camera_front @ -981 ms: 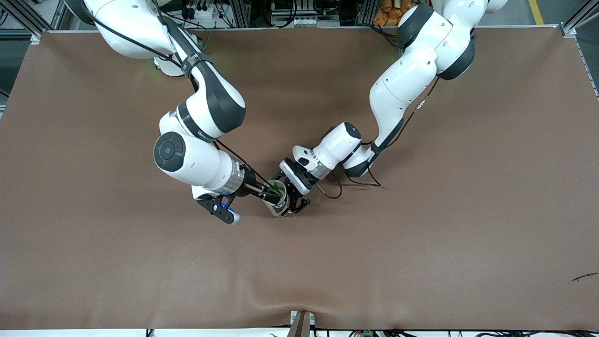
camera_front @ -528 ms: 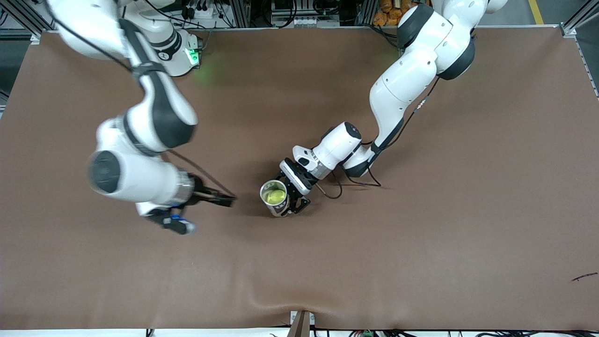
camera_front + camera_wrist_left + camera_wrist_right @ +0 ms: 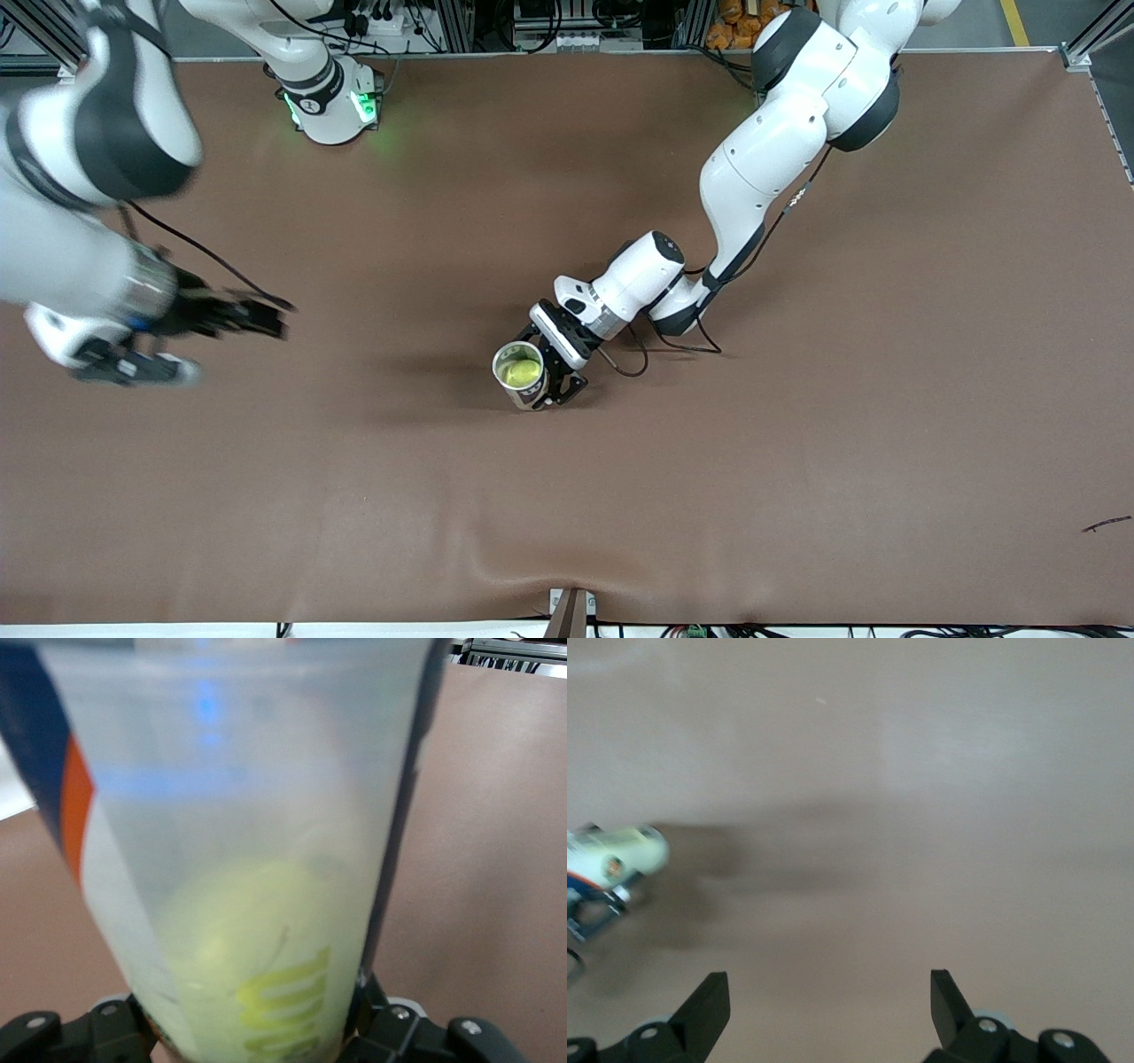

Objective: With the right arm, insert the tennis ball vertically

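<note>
A clear plastic tube (image 3: 532, 396) with blue and orange print stands upright on the brown table near its middle. A yellow-green tennis ball (image 3: 522, 372) lies inside it. My left gripper (image 3: 551, 376) is shut on the tube's side and holds it upright. In the left wrist view the tube (image 3: 239, 788) fills the frame, with the ball (image 3: 257, 939) seen through its wall. My right gripper (image 3: 270, 319) is open and empty, over bare table toward the right arm's end. Its fingers stand wide apart in the right wrist view (image 3: 828, 992), which shows the tube (image 3: 622, 853) far off.
The brown table cover (image 3: 797, 461) is bare around the tube. The right arm's base (image 3: 328, 97) with a green light stands at the table's back edge. A black cable (image 3: 660, 346) loops on the table beside the left wrist.
My right gripper has pulled away from the tube's mouth and swung toward the right arm's end of the table, leaving the ball inside the tube. The left arm has not moved.
</note>
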Robot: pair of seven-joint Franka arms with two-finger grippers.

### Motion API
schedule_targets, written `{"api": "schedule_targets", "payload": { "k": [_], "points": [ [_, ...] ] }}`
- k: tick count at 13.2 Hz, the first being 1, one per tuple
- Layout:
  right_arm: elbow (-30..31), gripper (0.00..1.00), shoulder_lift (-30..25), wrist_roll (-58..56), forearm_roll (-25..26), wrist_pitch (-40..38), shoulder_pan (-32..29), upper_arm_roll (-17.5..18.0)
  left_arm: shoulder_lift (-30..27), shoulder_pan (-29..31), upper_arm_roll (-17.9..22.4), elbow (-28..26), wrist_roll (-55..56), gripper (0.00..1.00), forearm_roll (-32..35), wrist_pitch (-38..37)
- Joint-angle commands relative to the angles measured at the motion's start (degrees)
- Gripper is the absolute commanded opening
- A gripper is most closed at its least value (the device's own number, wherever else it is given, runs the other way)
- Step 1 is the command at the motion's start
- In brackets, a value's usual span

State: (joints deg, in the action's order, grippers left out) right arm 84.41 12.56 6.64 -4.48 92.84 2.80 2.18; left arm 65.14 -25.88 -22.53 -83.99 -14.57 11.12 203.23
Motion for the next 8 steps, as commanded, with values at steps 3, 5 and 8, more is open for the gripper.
{"api": "schedule_targets", "payload": {
  "k": [3, 5, 8],
  "points": [
    [4.7, 1.00, -9.2, -10.6, 1.3, -5.1, 0.1, -8.3, -0.1, -0.3, 0.2, 0.4, 0.5, 0.86, -0.7, 0.5],
    [4.9, 1.00, -11.1, -12.2, 2.5, -6.9, -1.5, -8.4, -0.1, -0.2, 0.2, 0.4, 0.5, 0.86, -0.7, 0.6],
    [5.3, 1.00, -12.8, -12.2, 2.9, -9.3, -2.4, -8.3, -0.1, -0.2, 0.2, 0.4, 0.5, 0.88, -0.7, 0.6]
  ]
}}
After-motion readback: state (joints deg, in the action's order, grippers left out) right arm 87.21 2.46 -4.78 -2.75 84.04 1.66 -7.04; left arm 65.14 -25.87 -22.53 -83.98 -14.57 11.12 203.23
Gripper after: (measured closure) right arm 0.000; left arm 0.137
